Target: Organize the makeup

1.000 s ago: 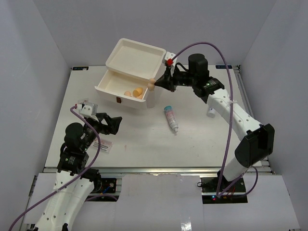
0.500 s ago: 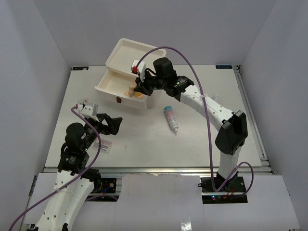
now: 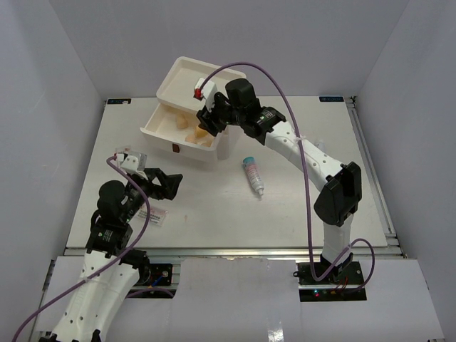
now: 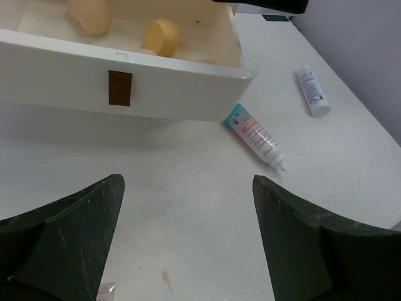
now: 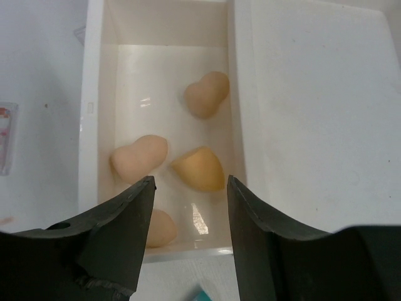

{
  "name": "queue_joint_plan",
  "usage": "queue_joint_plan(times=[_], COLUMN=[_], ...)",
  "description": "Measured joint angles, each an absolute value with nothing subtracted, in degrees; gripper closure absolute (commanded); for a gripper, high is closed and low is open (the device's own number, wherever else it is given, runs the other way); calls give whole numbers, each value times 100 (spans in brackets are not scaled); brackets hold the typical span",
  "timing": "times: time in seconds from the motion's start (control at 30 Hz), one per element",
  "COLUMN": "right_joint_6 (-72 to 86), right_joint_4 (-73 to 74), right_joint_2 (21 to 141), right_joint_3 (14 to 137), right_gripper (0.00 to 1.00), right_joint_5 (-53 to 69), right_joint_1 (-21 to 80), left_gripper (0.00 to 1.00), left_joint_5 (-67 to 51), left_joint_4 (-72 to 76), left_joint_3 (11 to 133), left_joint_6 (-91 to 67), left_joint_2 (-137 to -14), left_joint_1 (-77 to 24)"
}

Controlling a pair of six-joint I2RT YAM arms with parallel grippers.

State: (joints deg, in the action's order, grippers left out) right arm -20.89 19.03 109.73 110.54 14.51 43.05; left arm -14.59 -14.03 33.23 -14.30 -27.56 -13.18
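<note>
1. the flat white packet lies nearest, on the near left of the table, tucked beside the left arm. only its corner shows in the left wrist view. it is not yet put away.
2. just beyond it the left gripper is held well up with its fingers spread wide and nothing between them, facing the drawer front. this looks like a waiting pose, clear of the other arm and handy for the packet.
3. the teal-pink tube lies flat mid-table, narrow cap toward the near edge, just off the drawer's right corner. the plain white tube lies farther right, well apart. the right arm hides most of it from above.
4. the open drawer is pulled out of the cream chest. it holds four tan sponges loose on its floor, the middle two close together.
5. the right gripper points down over that drawer, jaws parted and empty. the sponges seem sorted, so the tubes and the packet are likely what remains.
</note>
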Motion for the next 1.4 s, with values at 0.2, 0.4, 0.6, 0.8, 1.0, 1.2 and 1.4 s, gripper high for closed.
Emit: queue_joint_plan(times=[0.2,0.4,0.6,0.8,1.0,1.2,1.4], right_joint_6=[-2392,-2427,-2029,-1427,-1052,-888,-803], right_joint_4=[2134,1867,1270,620,20,-307,-463], right_joint_2=[9928,8464,7259,7175,6958,6702,6614], right_joint_3=[10509,9288,7044,6167,5634,5386,5346], right_gripper=[51,72,82,82,82,83,83], right_joint_5=[2675,3592,4125,4487,4857,5147,5284], right_joint_1=[4013,3332,2265,1561,1094,817,698], left_gripper=[28,38,61,66,65,62,56], left_joint_5=[-1894,-2154,-1724,-1068,-420,90,285], left_joint_4=[-1165,-1020,-1040,-1400,-1637,-1838,-2078], left_joint_3=[3256,2955,2988,3481,4536,5240,5736], left_joint_6=[-1999,-3273,-4579,-5297,-5640,-5836,-5898], left_joint_2=[-3402,-4247,-5154,-6175,-6944,-7533,-8170], left_joint_1=[-1318,-1317,-1315,-1292,-1285,-1284,-1284])
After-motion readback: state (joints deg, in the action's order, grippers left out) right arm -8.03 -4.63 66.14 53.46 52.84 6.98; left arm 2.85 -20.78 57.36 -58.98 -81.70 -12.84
